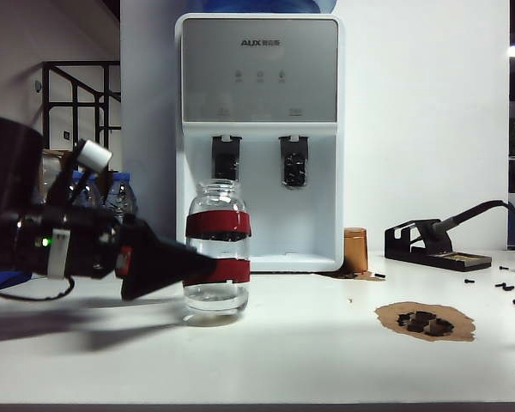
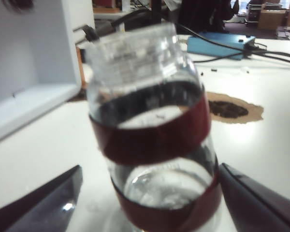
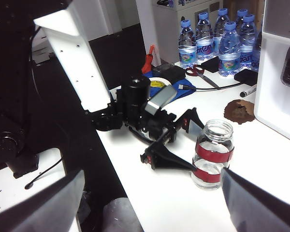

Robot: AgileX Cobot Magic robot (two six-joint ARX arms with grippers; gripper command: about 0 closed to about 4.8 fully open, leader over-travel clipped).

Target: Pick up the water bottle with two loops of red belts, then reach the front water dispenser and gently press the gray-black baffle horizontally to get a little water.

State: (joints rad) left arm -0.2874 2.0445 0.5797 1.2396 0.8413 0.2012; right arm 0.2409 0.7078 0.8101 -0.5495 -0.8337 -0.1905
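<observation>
A: From outside, the left tool [image 1: 208,268] flanked the red-banded water bottle [image 1: 217,249] on the surface [image 1: 309,343], before the water dispenser [image 1: 259,137].

B: Left wrist: fingers [image 2: 253,200] wide, nothing gripped. Closing seemed next.

A: Right wrist: right tool [image 3: 150,203] wide, empty, well apart.

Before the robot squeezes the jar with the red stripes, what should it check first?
1. Left pincer open: ok.
2. Water bottle between the left pincer's fingers: ok.
3. Bottle upright on the table: ok.
4. Fingers touching the glass: cannot tell.
5. Right pincer open, away from the bottle: ok.
6. Water dispenser bay behind the bottle free: ok.
</observation>
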